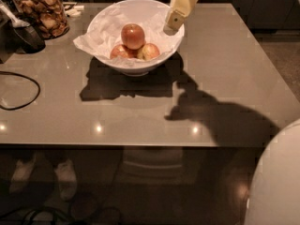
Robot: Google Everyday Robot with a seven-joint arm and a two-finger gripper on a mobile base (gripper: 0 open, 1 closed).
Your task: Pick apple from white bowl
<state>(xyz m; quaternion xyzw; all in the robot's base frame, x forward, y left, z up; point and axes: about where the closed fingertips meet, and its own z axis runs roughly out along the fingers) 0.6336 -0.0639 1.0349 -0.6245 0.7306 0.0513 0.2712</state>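
Observation:
The white bowl (108, 13) stands at the back middle of the grey table, lined with crumpled white paper. The red-orange apple (133, 35) sits on top of two paler apples, one reddish (120, 52) and one yellow-green with a blush (149, 52). My gripper (171, 23) hangs over the bowl's right rim, above and to the right of the top apple, apart from it. It holds nothing that I can see.
A glass jar of brown snacks (42, 11) stands at the back left, with a dark appliance and scoop (21, 32) beside it. A black cable (21, 90) loops on the table's left side. My arm's white body (276, 182) fills the lower right corner.

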